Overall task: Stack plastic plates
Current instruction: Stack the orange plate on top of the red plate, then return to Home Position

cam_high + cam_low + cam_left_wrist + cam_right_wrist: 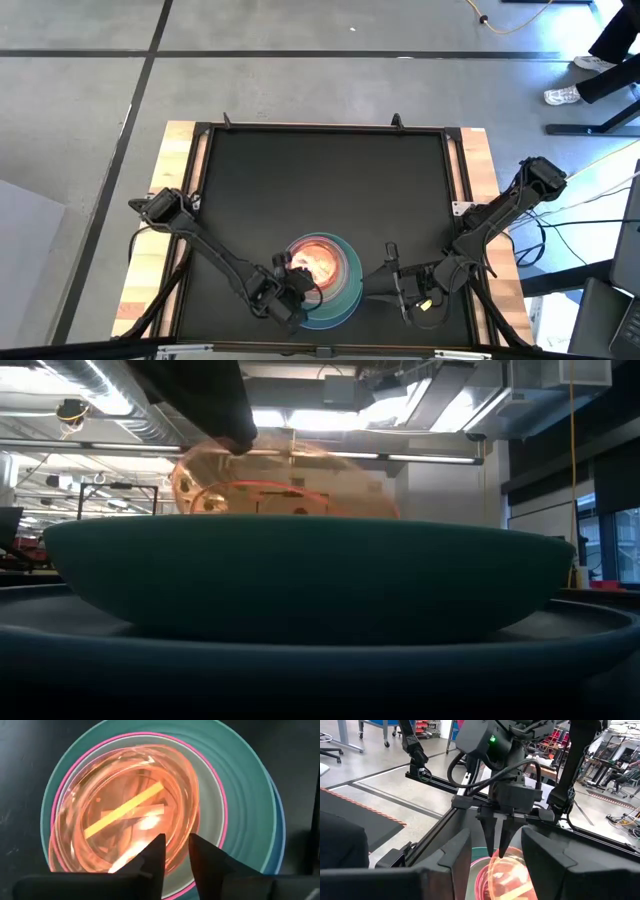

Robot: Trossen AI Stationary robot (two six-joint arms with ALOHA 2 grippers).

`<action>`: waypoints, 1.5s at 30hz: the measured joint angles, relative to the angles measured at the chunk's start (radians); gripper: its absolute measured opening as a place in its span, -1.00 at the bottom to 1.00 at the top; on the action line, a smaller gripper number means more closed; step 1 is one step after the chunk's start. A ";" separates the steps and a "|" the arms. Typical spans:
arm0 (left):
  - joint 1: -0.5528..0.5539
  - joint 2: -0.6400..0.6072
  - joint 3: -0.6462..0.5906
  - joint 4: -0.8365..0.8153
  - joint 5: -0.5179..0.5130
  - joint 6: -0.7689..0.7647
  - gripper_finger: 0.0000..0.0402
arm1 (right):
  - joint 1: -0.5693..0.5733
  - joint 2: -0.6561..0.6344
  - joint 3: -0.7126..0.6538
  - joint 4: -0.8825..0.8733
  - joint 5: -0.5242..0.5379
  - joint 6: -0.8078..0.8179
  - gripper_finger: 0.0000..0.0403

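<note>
Evidently pinching the rim of the tilted small orange plate (pixel 125 815) with the left gripper (pixel 176 851) above the stack of large plates (pixel 345 290), risking a crooked, sliding landing if released aslant, while keeping the spread right gripper (pixel 393 283) just beside.

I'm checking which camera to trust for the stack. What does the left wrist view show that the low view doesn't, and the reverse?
Only the left wrist view shows the nested rims from above: teal plate, a pink rim, a light blue edge, and the left gripper pinching the orange plate's rim.

Only the low view shows the orange plate tilted above the teal plate's rim, with the room behind.

Both show orange over teal.
</note>
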 joint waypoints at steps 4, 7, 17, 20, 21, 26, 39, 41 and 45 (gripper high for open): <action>-0.004 0.000 0.039 -0.021 0.011 0.062 -0.58 | 0.000 0.000 0.000 0.000 0.000 0.000 -0.17; -0.016 -0.001 0.096 -0.033 0.007 0.140 -0.60 | 0.000 0.000 0.000 0.000 0.000 0.000 -0.17; -0.058 -0.135 0.125 -0.205 -0.125 0.220 -0.61 | 0.000 0.000 0.000 -0.008 0.000 0.019 -0.17; -0.065 -0.206 0.072 -0.191 -0.129 0.220 -0.61 | 0.000 0.000 0.000 -0.007 0.000 0.019 -0.17; -0.065 -0.230 0.049 -0.181 -0.128 0.220 -0.61 | 0.000 0.000 0.000 -0.008 0.000 0.019 -0.17; -0.051 -0.355 -0.111 -0.152 -0.126 0.182 -0.61 | 0.000 0.000 0.000 -0.012 0.040 0.020 -0.17; -0.011 -0.735 -0.732 0.447 -0.079 0.258 -0.61 | -0.189 -0.008 -0.043 -0.125 -0.102 0.201 -0.17; 0.006 -0.772 -0.798 0.511 -0.071 0.300 -0.61 | -0.245 -0.034 -0.051 -0.172 -0.138 0.225 -0.17; 0.049 -0.842 -0.891 0.561 -0.051 0.353 -0.61 | -0.333 -0.114 -0.056 -0.242 -0.206 0.233 -0.17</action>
